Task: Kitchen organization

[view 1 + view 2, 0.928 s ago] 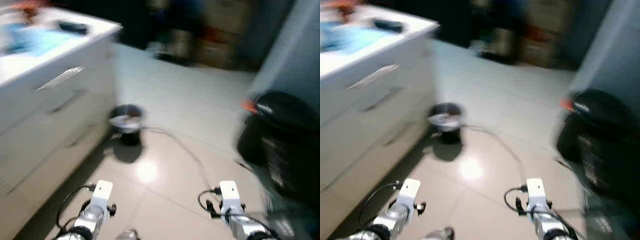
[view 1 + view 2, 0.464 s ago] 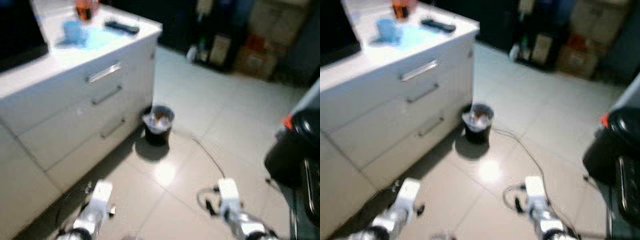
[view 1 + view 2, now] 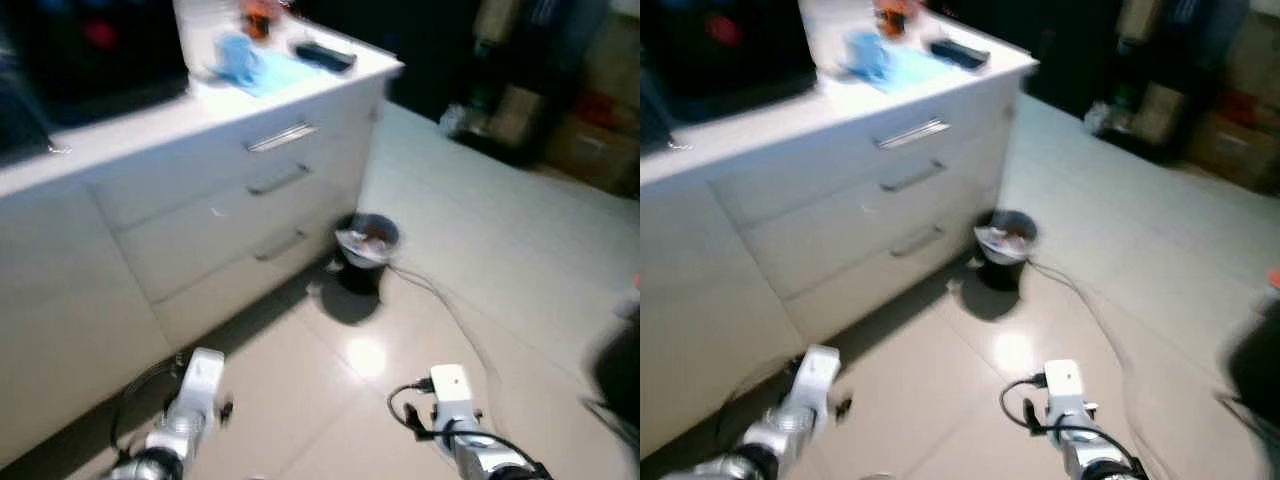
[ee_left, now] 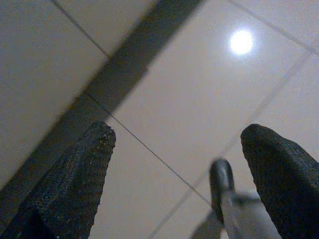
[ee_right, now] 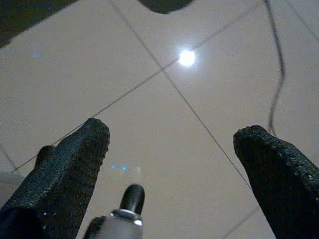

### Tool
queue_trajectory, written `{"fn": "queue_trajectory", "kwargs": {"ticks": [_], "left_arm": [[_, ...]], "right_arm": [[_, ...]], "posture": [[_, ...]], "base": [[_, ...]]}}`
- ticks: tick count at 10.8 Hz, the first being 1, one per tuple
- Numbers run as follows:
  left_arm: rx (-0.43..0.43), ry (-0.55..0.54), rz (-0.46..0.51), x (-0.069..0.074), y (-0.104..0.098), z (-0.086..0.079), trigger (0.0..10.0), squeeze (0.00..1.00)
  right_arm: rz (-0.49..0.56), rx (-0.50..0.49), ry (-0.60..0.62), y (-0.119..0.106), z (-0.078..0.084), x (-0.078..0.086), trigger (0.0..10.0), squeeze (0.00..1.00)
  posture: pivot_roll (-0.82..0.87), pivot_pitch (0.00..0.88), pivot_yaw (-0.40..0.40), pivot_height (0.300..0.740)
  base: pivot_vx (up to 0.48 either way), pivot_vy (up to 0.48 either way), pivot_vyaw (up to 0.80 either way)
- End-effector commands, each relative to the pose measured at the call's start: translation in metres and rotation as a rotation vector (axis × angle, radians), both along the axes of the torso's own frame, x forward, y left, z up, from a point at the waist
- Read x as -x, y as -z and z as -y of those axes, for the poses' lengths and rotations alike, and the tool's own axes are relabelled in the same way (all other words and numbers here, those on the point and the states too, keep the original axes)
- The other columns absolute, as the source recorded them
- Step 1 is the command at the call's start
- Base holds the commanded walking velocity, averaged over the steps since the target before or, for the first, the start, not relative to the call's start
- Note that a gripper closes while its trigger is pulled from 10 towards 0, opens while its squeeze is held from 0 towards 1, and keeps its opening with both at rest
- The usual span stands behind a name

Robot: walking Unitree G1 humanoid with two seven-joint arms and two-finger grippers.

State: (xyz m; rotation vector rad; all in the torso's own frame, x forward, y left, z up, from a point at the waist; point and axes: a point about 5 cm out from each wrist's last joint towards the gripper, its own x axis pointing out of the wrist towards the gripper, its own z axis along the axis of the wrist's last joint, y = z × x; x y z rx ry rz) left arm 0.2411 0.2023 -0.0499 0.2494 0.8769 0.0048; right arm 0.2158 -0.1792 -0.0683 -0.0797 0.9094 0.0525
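A white counter [image 3: 150,150] with three handled drawers [image 3: 280,180] runs along my left. On its top lie a blue cloth [image 3: 245,62], a dark flat object [image 3: 325,55] and a blurred orange item [image 3: 258,12]. Both my arms hang low at the bottom of the eye views, the left wrist [image 3: 203,372] near the counter's base and the right wrist [image 3: 450,388] over bare tiles. My left gripper [image 4: 179,142] is open above the floor with nothing between its fingers [image 4: 75,174]. My right gripper [image 5: 172,137] is also open over the tiles and holds nothing.
A small black bin [image 3: 366,242] with rubbish stands on the floor at the counter's corner. A thin cable [image 3: 455,315] trails from it across the tiles. A dark bulky shape [image 3: 620,370] sits at the right edge. Boxes [image 3: 590,140] line the far wall.
The whole picture has shifted: the camera has turned towards the counter, which now takes up more of the left. The dark bulky shape has slid to the right edge. Both arms hang as before.
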Motion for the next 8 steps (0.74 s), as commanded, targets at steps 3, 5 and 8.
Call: {"fn": "queue_trajectory", "kwargs": {"ticks": [3, 5, 8], "left_arm": [[0.019, 0.01, -0.016, 0.004, 0.004, 0.005, 10.0, 0.0], [0.03, -0.011, -0.033, 0.009, 0.007, 0.003, 10.0, 0.0], [0.066, -0.034, -0.073, 0.015, 0.011, 0.005, 10.0, 0.0]], "right_arm": [[-0.002, 0.03, 0.004, 0.0, 0.008, 0.002, 10.0, 0.0], [-0.008, 0.025, 0.03, 0.001, 0.011, 0.004, 10.0, 0.0], [-0.013, -0.016, 0.075, 0.001, 0.01, 0.004, 10.0, 0.0]], "posture": [[0.06, 0.022, -0.033, 0.74], [0.06, 0.021, -0.033, 0.74], [0.05, 0.022, -0.032, 0.74]], "base": [[0.0, 0.0, 0.77], [0.0, 0.0, 0.24], [0.0, 0.0, 0.0]]}}
